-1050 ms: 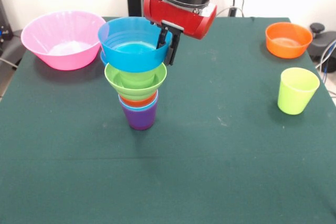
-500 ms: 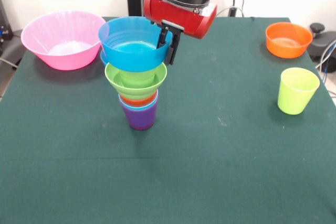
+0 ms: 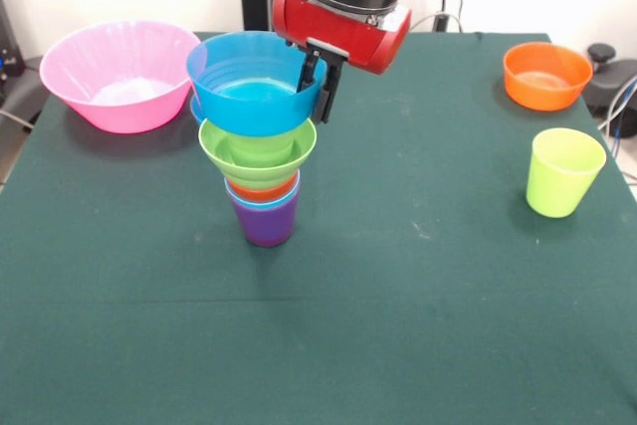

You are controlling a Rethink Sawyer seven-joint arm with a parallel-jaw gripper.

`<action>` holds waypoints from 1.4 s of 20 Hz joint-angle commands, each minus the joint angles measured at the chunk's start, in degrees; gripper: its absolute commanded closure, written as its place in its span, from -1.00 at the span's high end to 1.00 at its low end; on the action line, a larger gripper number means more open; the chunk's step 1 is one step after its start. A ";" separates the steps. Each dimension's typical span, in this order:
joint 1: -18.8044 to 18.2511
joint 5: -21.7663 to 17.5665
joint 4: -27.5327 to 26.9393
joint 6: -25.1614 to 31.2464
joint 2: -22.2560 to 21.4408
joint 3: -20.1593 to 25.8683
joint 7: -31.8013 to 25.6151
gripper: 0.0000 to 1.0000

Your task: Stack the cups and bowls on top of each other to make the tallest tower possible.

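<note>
A dark green surface (image 3: 398, 325) holds a tower (image 3: 261, 146) of nested plastic cups and bowls, left of centre. A purple cup (image 3: 267, 226) forms the base and stands on the cloth. Above it show a thin light blue rim and an orange rim, then a ridged green bowl (image 3: 257, 154), then a blue bowl (image 3: 254, 87) on top, with a second blue rim peeking out just under it at the left. A red and black arm comes down from above, and its black pincer (image 3: 320, 82) is closed on the right rim of the top blue bowl, one finger (image 3: 308, 69) inside the bowl and the other outside its wall. A large translucent pink bowl (image 3: 121, 74) sits on the surface at the far left, right beside the tower. At the far right an orange bowl (image 3: 546, 75) rests near the surface's edge, and a yellow-green cup (image 3: 563, 172) stands upright nearer the viewer, just below the orange bowl and apart from it.
</note>
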 commanded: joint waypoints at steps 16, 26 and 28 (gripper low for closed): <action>0.68 -1.25 6.84 -0.98 3.20 5.91 -1.21 1.00; 0.69 -1.53 6.83 -2.25 3.40 5.89 -0.97 1.00; 0.70 -1.60 6.88 -2.54 3.51 5.87 -0.85 1.00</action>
